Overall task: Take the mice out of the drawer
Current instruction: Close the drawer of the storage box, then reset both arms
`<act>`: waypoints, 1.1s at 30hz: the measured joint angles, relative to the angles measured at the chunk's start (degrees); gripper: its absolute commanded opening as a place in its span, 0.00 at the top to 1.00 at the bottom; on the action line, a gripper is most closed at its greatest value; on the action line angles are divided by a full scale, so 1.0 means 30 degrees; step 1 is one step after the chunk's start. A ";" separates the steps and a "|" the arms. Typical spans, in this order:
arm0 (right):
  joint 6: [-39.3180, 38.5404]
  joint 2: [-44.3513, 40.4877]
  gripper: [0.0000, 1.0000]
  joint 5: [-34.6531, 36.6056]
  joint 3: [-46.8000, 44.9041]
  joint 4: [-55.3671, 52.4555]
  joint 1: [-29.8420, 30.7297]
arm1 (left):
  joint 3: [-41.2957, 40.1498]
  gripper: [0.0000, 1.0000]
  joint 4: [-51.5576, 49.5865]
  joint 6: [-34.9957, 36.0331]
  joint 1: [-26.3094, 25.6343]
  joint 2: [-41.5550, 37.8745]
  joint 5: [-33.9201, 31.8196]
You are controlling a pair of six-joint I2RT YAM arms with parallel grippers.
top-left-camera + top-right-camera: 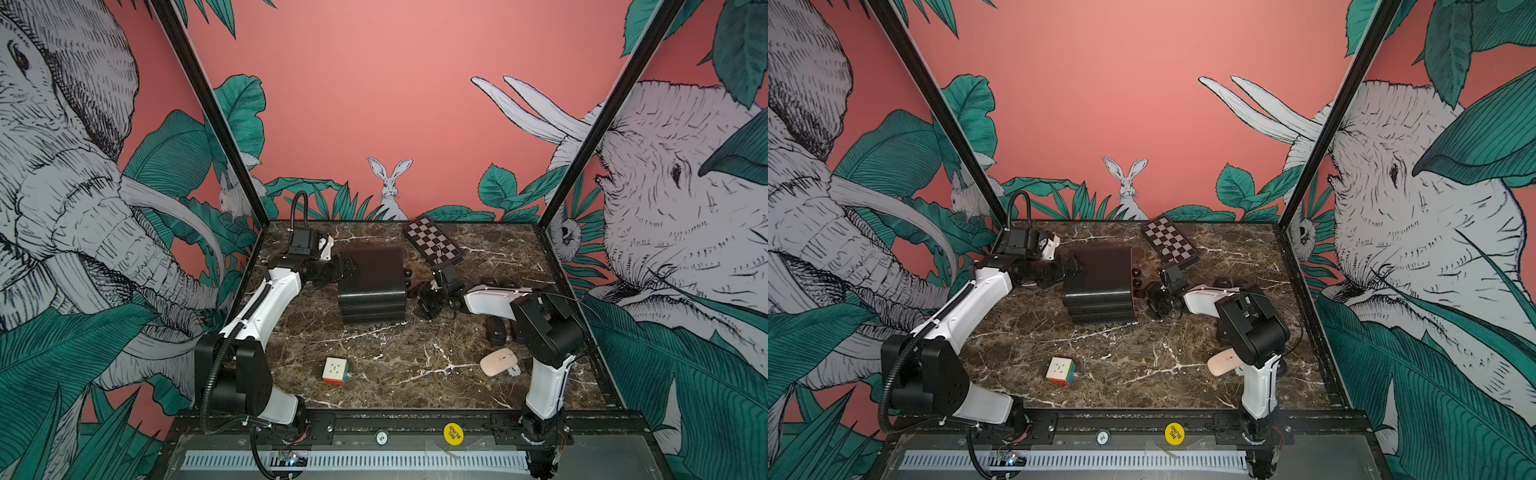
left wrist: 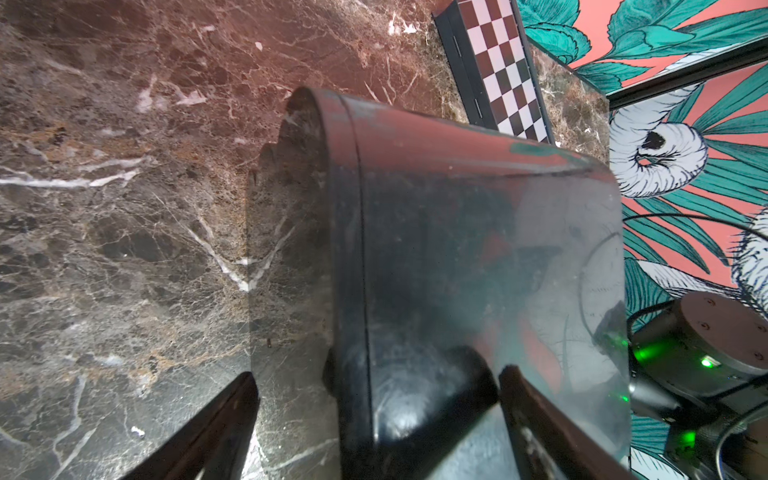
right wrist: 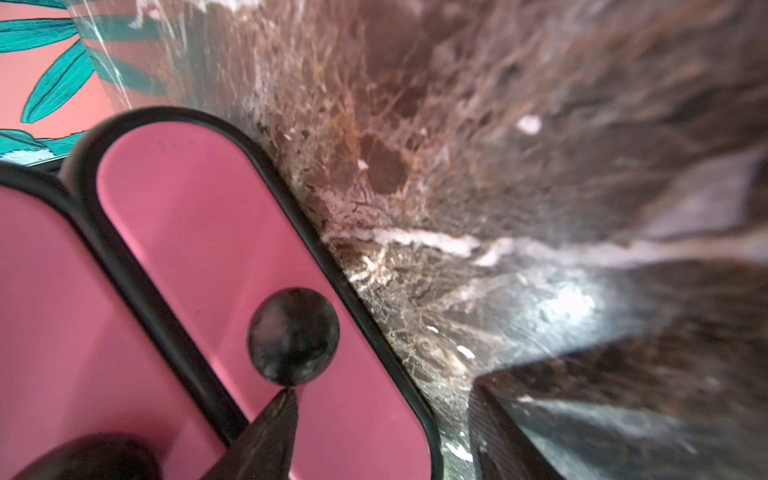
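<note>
Pink mouse (image 1: 498, 362) | on table (image 1: 395, 365) | well apart from right pincer (image 1: 417, 294)

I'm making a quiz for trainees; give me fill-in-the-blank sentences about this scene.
The drawer fronts are ___. Each carries a round black ___. The pale mouse lies on the ___. The puzzle cube has a ___ top face.
Missing: pink; knob; table; white.
</note>
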 measured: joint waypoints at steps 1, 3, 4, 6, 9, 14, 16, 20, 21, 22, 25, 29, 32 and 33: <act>0.0022 -0.0109 0.35 0.0080 -0.0197 0.0182 0.0000 | 0.0015 0.08 -0.0007 0.0022 0.0000 0.0015 0.0036; 0.0080 -0.0386 0.34 0.0233 -0.0568 0.0255 0.0015 | 0.0036 0.08 -0.0007 0.0058 0.0000 0.0036 0.0066; 0.0087 -0.0648 0.33 0.0379 -0.0816 0.0219 0.0007 | 0.0044 0.07 -0.0007 0.0080 0.0000 0.0036 0.0066; 0.0058 -0.1188 0.30 0.0765 -0.1319 0.0087 -0.0102 | 0.0080 0.07 -0.0022 0.0095 0.0000 0.0036 0.0058; -0.0262 -0.2259 0.23 0.1552 -0.1923 -0.0831 -0.0495 | 0.0386 0.07 -0.0335 0.0211 0.0000 0.0051 0.0015; -0.2514 -0.3993 0.14 0.3330 -0.1107 -0.4277 -0.1894 | 0.1494 0.07 -0.0925 0.0670 0.0000 0.0058 -0.0328; -0.3963 -0.4648 0.12 0.4204 0.0051 -0.5741 -0.2419 | 0.2208 0.07 -0.1209 0.0984 0.0007 0.0066 -0.0546; -0.6710 -0.5952 0.01 0.5676 0.2120 -0.7584 -0.3308 | 0.3468 0.06 -0.1450 0.1683 0.0022 0.0058 -0.1137; -0.7453 -0.6273 0.01 0.6054 0.2608 -0.7985 -0.3512 | 0.3665 0.05 -0.1421 0.1931 0.0029 0.0036 -0.1413; -0.8240 -0.6564 0.01 0.6477 0.3184 -0.8517 -0.3745 | 0.3759 0.04 -0.1413 0.2113 0.0058 0.0007 -0.1778; -1.0710 -0.6987 0.01 0.8145 0.5158 -1.0142 -0.4539 | 0.3628 0.01 -0.1100 0.2718 0.0175 -0.0335 -0.3038; -1.4171 -0.7373 0.01 1.1730 0.7249 -1.1650 -0.5311 | 0.1253 0.01 0.1202 0.3475 0.0969 -0.2208 -0.5377; -1.7012 -0.8582 0.01 1.5620 0.6834 -1.1635 -0.5508 | -0.2492 0.01 0.4131 0.4342 0.1916 -0.4517 -0.7614; -1.8061 -0.9267 0.01 1.6801 0.6033 -1.1220 -0.5566 | -0.4051 0.01 0.5406 0.4736 0.2178 -0.5304 -0.8400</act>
